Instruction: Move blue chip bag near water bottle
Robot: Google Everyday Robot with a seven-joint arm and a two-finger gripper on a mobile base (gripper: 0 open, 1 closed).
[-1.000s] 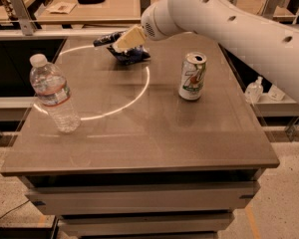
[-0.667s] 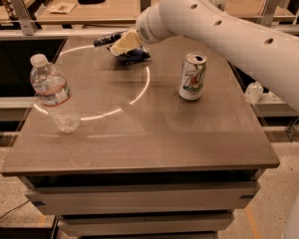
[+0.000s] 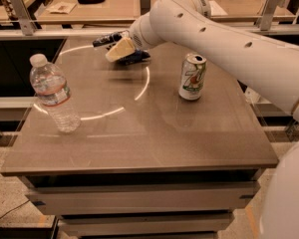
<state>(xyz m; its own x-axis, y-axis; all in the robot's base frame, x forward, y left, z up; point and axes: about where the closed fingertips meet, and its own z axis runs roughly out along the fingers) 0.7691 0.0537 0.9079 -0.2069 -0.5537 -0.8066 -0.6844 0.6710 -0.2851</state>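
One tool is seen over the far part of the one table. Counted around it: one blue chip bag (just beneath it), one water bottle well apart, one soda can near.

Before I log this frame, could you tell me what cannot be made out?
Camera view: blue chip bag mostly hidden by the gripper over the table's far side.
Camera view: water bottle label text too small.
Camera view: arm's base cut off at the right edge.
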